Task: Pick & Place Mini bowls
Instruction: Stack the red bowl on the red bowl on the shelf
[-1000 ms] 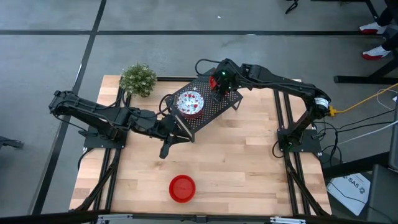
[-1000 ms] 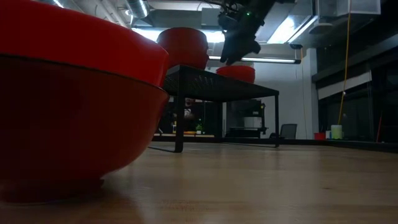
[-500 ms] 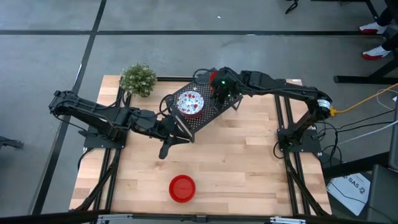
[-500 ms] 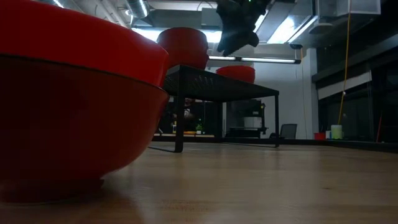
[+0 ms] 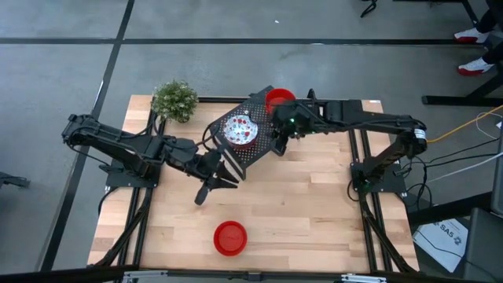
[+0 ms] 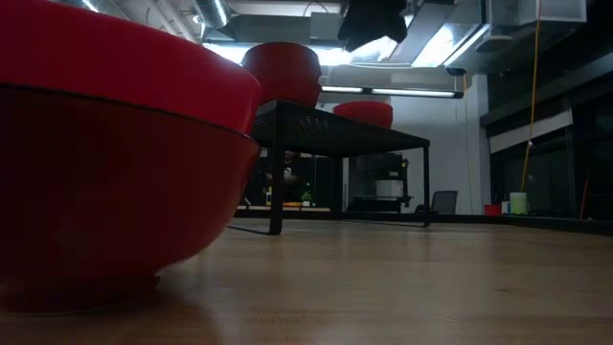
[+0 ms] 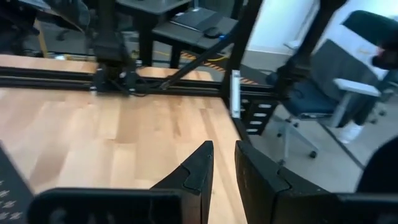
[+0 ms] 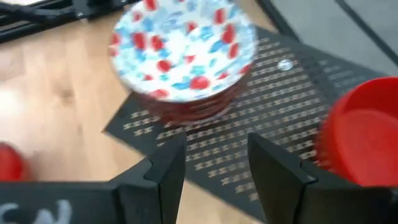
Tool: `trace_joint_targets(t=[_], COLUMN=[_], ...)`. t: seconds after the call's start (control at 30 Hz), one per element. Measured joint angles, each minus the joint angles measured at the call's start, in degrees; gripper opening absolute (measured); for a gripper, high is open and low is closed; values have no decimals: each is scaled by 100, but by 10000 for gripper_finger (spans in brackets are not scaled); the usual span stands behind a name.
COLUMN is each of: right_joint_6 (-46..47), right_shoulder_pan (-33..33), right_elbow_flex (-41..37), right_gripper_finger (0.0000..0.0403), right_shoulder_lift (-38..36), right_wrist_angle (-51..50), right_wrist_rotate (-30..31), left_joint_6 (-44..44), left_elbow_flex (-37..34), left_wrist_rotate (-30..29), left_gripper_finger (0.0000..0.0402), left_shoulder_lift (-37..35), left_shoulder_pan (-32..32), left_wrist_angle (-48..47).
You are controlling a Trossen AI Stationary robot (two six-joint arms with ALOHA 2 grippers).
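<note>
Hovering empty and partly open over the black mesh rack (image 5: 255, 134), the right gripper (image 5: 279, 137) sits between a red mini bowl (image 5: 278, 101) and the floral stack (image 5: 240, 130), one red bowl (image 5: 229, 237) left on the table, the left gripper (image 5: 216, 179) empty, jaws narrowly apart.

Overhead, table-level — perhaps two wrist views.

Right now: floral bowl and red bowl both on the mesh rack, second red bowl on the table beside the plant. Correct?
Not quite. The floral bowl and a red bowl sit on the mesh rack, but the high view shows the second red bowl at the table's opposite edge, far from the plant.
</note>
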Motion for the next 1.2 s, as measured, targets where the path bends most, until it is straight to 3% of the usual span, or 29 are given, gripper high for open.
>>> trace_joint_targets(t=[0.3, 0.6, 0.83, 1.1, 1.2], right_joint_6=[346, 337, 339, 543, 766], right_shoulder_pan=[737, 1583, 2182, 2815, 3044], right_elbow_flex=[0, 0, 0, 0, 0], right_gripper_finger=[171, 171, 171, 171, 171], right_shoulder_lift=[-13, -13, -13, -13, -13], right_wrist_angle=[-324, -324, -324, -324, -324], right_wrist_rotate=[5, -52, -55, -50, -47], left_joint_6=[-605, -1059, -1060, -1045, -1045], left_elbow_flex=[0, 0, 0, 0, -41], left_wrist_rotate=[376, 536, -39, -1136, -1112], left_gripper_finger=[63, 58, 58, 58, 59], left_shoulder_lift=[-2, -2, -2, 35, 143], left_shoulder_pan=[-407, -900, -1149, -1340, -1387], left_wrist_angle=[-220, -1225, -2384, -3213, -3456])
